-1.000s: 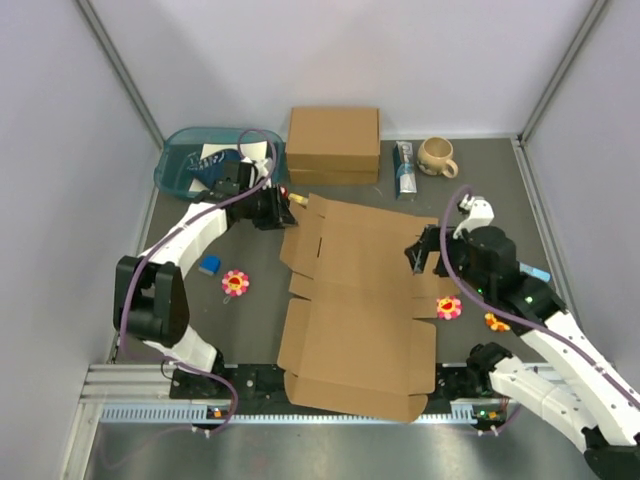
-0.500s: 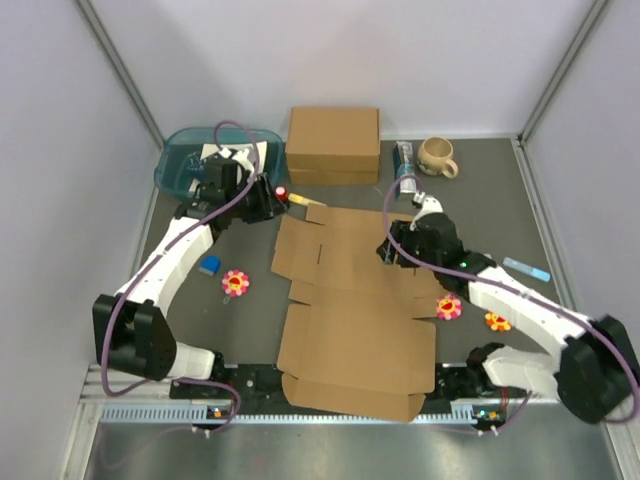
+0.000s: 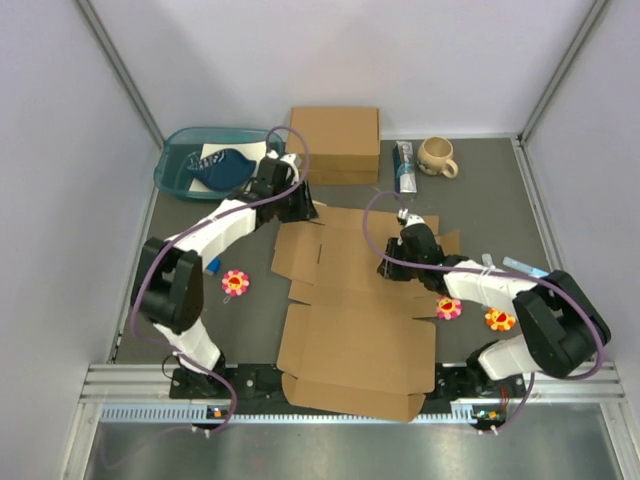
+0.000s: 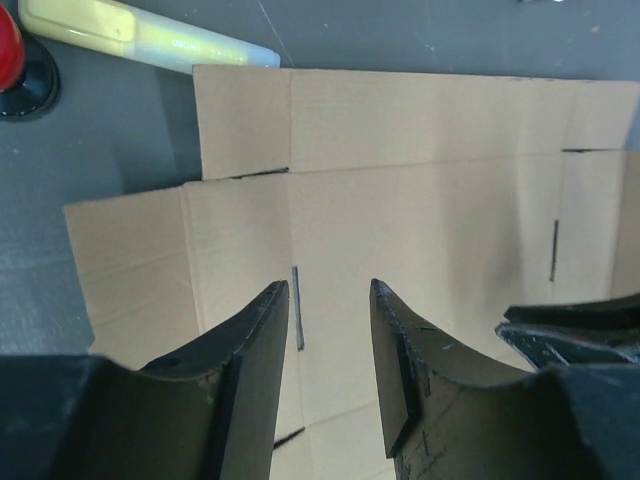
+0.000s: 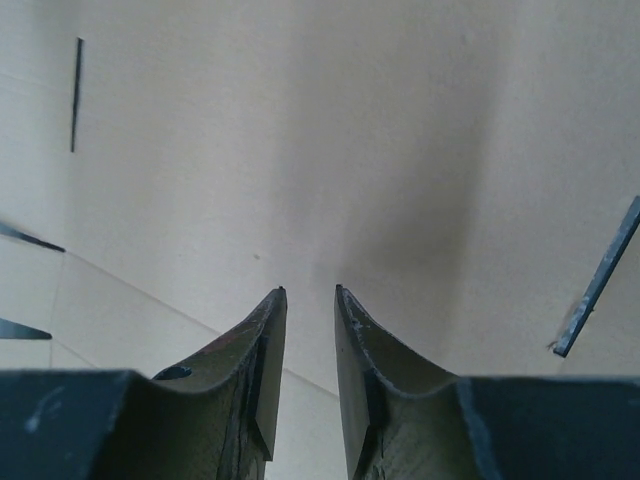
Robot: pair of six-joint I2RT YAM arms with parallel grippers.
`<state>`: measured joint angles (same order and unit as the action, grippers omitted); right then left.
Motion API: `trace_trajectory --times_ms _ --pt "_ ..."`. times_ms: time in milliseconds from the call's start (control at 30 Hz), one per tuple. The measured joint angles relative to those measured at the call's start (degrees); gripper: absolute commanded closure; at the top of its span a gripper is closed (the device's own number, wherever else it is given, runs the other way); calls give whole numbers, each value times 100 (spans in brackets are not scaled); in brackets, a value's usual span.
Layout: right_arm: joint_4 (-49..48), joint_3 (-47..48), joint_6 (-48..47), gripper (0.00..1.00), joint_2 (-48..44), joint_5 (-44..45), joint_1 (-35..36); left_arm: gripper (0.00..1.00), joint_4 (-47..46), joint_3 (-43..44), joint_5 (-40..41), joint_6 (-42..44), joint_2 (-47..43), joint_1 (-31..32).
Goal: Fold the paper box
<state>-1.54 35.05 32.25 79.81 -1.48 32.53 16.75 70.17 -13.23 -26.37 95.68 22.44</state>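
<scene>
Top: paper box lies unfolded, with its far-left corner under the left gripper and its right-centre panel under the right gripper. Left wrist: jaws partly open with nothing between them, cardboard below and ahead of the tips, yellow marker beyond them to the left. Right wrist: jaws at a narrow gap, empty, tips close over bare cardboard.
</scene>
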Motion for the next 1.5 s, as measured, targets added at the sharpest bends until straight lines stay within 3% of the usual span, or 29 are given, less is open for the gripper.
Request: trace_trajectory --times_ms 367,567,967,1233,1500 --pt "-352 -131 142 77 426 -94 0 49 136 1021 1357 20 1058 79" --pt "-514 -140 151 73 487 -164 0 42 177 1460 1478 109 1694 74" --pt "-577 -142 151 71 514 -210 0 43 286 1434 1539 120 1989 17" --pt "-614 -170 149 71 498 -210 0 54 146 1429 1268 142 2299 -66" --pt "-616 -170 153 71 498 -216 0 76 -431 1080 824 256 2197 -136"
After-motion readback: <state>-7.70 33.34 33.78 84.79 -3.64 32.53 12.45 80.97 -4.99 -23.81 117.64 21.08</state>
